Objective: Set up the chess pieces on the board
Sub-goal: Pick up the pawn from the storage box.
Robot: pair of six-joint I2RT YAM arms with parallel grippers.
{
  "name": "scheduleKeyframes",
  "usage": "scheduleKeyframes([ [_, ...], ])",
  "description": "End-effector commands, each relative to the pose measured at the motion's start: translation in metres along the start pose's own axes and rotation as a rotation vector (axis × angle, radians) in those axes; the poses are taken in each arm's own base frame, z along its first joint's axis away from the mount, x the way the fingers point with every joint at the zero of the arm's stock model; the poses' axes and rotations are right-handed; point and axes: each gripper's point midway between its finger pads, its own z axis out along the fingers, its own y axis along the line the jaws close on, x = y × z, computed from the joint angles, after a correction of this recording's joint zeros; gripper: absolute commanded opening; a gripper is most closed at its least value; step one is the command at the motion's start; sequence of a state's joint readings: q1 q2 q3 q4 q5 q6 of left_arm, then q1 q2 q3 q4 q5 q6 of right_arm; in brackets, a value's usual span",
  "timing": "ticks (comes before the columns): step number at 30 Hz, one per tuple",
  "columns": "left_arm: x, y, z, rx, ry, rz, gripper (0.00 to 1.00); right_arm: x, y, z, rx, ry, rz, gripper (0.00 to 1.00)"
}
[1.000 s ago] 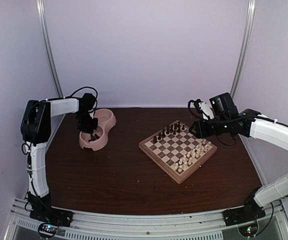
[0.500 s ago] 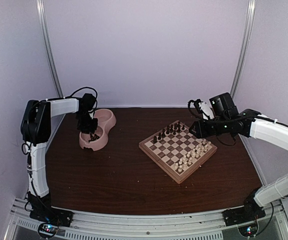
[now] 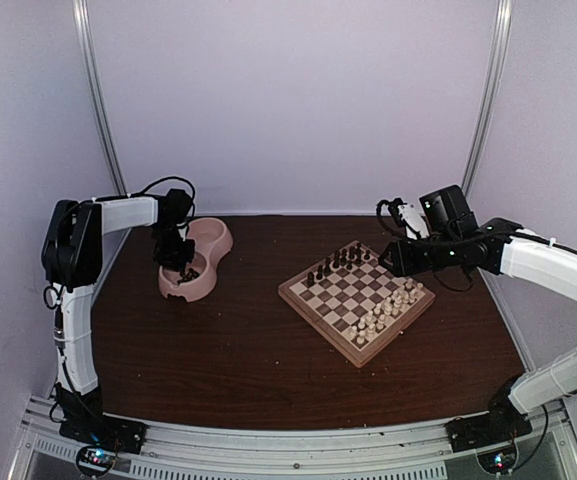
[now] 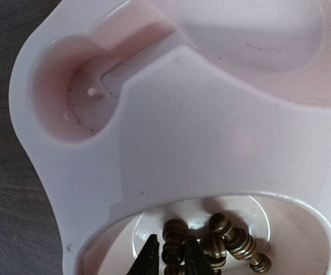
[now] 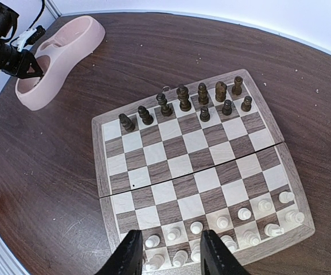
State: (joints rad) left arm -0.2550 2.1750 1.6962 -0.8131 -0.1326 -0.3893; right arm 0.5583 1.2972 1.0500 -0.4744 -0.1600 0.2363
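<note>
In the left wrist view, my left gripper (image 4: 171, 260) reaches into the near cup of the pink double bowl (image 4: 182, 114). It is shut on a dark chess piece (image 4: 175, 235), and a few more dark pieces (image 4: 234, 240) lie beside it. The board (image 3: 334, 291) sits right of centre, with dark chess pieces (image 5: 182, 97) along its far rows and pale ones (image 5: 245, 213) along the near rows. My right gripper (image 5: 168, 252) hovers open above the pale side with nothing between its fingers. The left gripper (image 3: 180, 266) is also visible from above.
The pink double bowl (image 3: 218, 243) stands at the table's back left, its far cup holding nothing. Bare brown table (image 3: 248, 360) lies between bowl and board. Walls enclose the back and both sides.
</note>
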Motion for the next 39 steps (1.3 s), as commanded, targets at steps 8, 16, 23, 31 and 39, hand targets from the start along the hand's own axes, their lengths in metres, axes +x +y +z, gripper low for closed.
scheduleKeyframes([
  [8,-0.010,-0.007,-0.012,0.056,-0.004,-0.001,0.03,-0.014,0.004,-0.008,-0.017,-0.044,0.009,0.36],
  [16,-0.011,-0.018,-0.088,0.064,-0.085,0.058,0.01,-0.015,-0.001,-0.013,0.006,-0.058,-0.002,0.37],
  [23,0.005,-0.096,-0.173,0.178,-0.236,0.183,0.03,-0.016,-0.004,-0.017,0.022,-0.076,-0.013,0.36],
  [31,0.045,-0.223,-0.206,0.505,-0.290,0.351,0.05,-0.010,-0.005,-0.018,0.023,-0.080,-0.017,0.36],
  [39,0.079,-0.308,-0.187,0.653,-0.295,0.471,0.07,-0.005,-0.010,-0.023,0.044,-0.085,-0.035,0.36],
])
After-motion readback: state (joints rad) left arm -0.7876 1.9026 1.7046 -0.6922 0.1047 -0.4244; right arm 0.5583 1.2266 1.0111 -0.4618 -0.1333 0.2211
